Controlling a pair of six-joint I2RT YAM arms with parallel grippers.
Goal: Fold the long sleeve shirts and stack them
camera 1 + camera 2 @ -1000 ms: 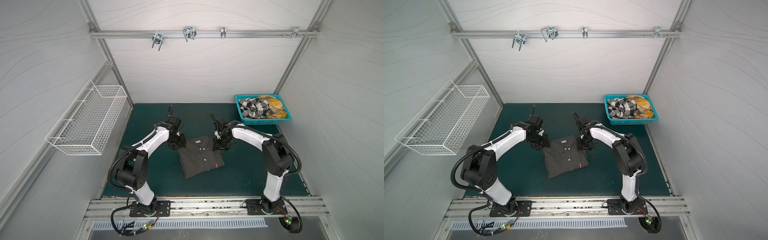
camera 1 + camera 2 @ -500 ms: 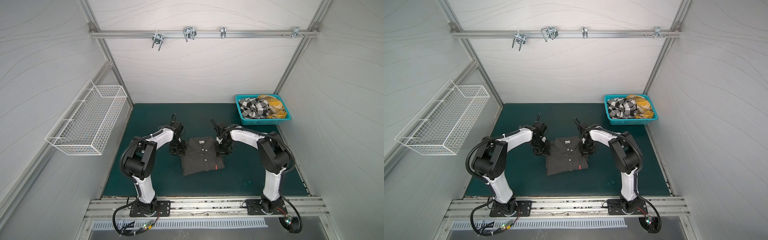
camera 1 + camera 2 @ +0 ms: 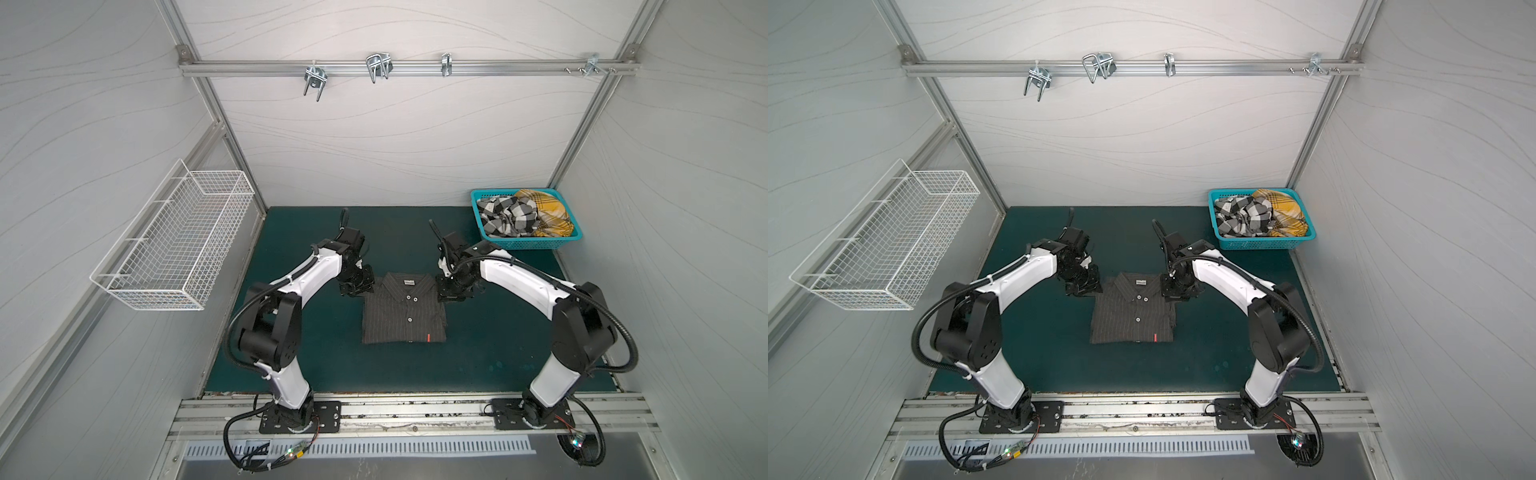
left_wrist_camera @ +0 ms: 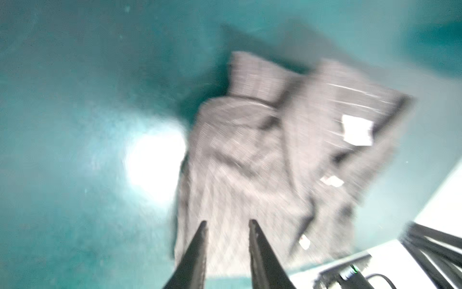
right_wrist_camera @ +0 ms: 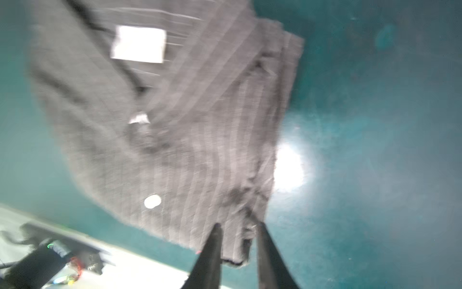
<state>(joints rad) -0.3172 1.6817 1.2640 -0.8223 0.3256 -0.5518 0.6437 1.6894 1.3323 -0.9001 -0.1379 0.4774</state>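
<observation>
While the charcoal pinstripe shirt lies folded into a neat oblong in the middle of the table, collar toward the back edge, both arms have their noses down at its two shoulder corners. The left gripper sits at the corner nearer the table's left edge, and the right gripper at the opposite one.

From each wrist camera I see slim black jaws with a narrow gap and cloth showing in it. The views are smeared, so I cannot tell whether either pair is nipping fabric or just poised over it.

My guess is that they are squaring or shifting the bundle. To do that well, both sides should bite through every layer, move together and stay low, or the fold will sag open. The edge on the right gripper's side looks slightly ragged, with an under-layer peeking out.

It is thin, limp woven cotton with pale stripes, small pale buttons and a red tag at the hem. The table's dark green mat looks smooth and a little glossy.

In the back right corner, a teal lattice basket holds the crumpled black-and-white check shirt and the mustard plaid shirt, neither yet folded.
</observation>
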